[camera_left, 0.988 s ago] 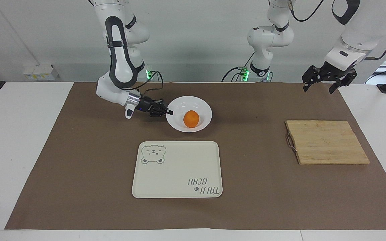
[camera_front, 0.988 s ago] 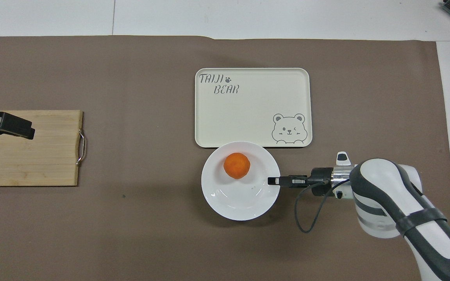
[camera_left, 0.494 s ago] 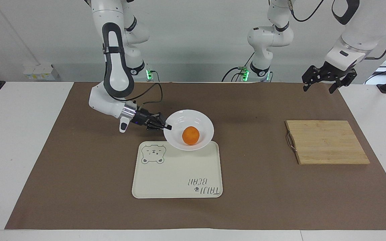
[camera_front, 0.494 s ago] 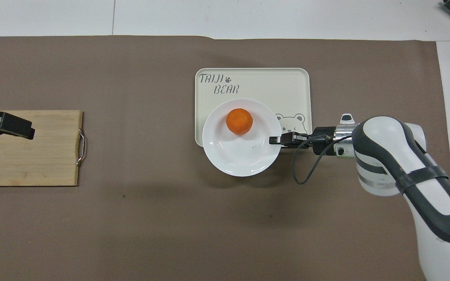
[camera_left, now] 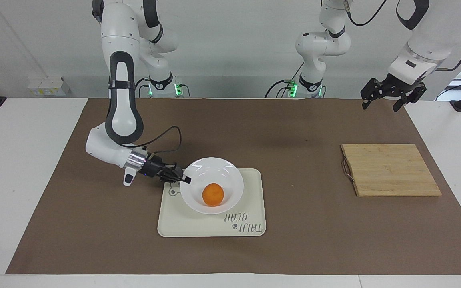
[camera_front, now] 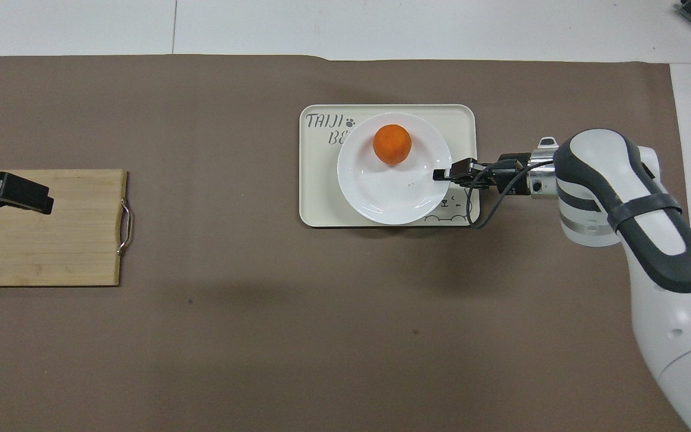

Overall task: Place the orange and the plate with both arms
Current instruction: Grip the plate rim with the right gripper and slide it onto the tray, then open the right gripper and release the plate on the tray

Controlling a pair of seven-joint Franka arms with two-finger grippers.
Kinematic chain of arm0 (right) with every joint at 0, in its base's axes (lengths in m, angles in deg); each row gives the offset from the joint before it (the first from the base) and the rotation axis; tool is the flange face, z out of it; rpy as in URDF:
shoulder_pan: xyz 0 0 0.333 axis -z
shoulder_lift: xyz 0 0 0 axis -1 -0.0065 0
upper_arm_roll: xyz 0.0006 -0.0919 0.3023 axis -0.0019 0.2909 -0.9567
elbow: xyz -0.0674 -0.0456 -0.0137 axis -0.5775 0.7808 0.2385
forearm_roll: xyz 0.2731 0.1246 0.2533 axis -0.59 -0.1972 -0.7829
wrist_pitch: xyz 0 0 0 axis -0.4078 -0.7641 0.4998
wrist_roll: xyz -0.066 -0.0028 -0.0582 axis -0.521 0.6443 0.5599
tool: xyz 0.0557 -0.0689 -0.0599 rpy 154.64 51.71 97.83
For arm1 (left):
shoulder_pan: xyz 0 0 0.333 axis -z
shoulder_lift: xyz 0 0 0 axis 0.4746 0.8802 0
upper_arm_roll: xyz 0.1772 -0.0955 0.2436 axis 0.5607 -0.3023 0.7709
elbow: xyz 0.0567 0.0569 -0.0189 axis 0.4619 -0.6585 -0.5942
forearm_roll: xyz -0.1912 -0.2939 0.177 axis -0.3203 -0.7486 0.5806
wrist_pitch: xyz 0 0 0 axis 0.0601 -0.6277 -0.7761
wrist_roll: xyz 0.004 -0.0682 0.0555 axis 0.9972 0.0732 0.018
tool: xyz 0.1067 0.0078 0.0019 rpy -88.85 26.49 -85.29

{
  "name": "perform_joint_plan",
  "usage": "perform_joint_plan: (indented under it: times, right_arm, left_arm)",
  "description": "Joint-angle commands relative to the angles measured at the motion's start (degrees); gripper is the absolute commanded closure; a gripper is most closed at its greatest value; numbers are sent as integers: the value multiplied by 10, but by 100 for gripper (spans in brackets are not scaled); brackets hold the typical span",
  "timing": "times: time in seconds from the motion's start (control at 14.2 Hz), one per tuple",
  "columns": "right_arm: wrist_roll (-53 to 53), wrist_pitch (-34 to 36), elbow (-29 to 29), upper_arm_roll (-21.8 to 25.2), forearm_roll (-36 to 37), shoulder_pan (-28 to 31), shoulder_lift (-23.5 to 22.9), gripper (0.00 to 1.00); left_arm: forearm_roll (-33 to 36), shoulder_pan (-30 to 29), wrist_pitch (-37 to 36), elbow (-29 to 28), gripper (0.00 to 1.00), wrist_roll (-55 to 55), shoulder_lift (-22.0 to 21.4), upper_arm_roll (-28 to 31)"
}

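Careful, your right gripper (camera_left: 185, 180) is pinching the plate (camera_left: 198, 196) rim over the tray (camera_left: 250, 200); the orange (camera_left: 213, 194) is sitting loose inside, risking rolling out if you're tilting; left gripper (camera_left: 390, 95) is waiting spread over the wooden board

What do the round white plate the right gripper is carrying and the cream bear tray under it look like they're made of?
The round white plate, pinched at its rim by the right gripper, looks like glazed ceramic: glossy, with bright highlights. It could be melamine. The cream rectangular bear tray looks like matte plastic: dull, even surface, rounded corners, printed drawing.
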Motion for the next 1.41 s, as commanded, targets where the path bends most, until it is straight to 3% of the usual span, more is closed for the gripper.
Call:
perform_joint_plan:
  times: [0.0, 0.63, 0.71, 0.78, 0.85, 0.92, 1.13, 1.34]
  right_arm:
    - [-11, 8, 18, -3, 24, 0, -13, 100]
    - [-12, -32, 4, -2, 43, -14, -13, 100]
    - [-12, -33, 7, -3, 56, -14, -13, 96]
    - [-10, -35, 8, -2, 70, -15, -14, 65]
    - [-7, -45, 8, -3, 84, -16, -14, 12]
    - [-2, -49, 9, -2, 90, -16, -15, 0]
    - [-9, -65, 17, 0, 93, -13, -7, 0]
    - [-25, -67, 26, 9, 156, -13, 8, 0]
  left_arm:
    - [8, -4, 10, -19, 0, 2, -16, -3]
    - [8, -4, 10, -19, 0, 2, -16, -3]
    - [8, -4, 10, -19, 0, 2, -16, -3]
    - [8, -4, 10, -19, 0, 2, -16, -3]
    - [8, -4, 10, -19, 0, 2, -16, -3]
    - [8, -4, 10, -19, 0, 2, -16, -3]
    - [8, -4, 10, -19, 0, 2, -16, -3]
    - [8, -4, 10, -19, 0, 2, -16, -3]
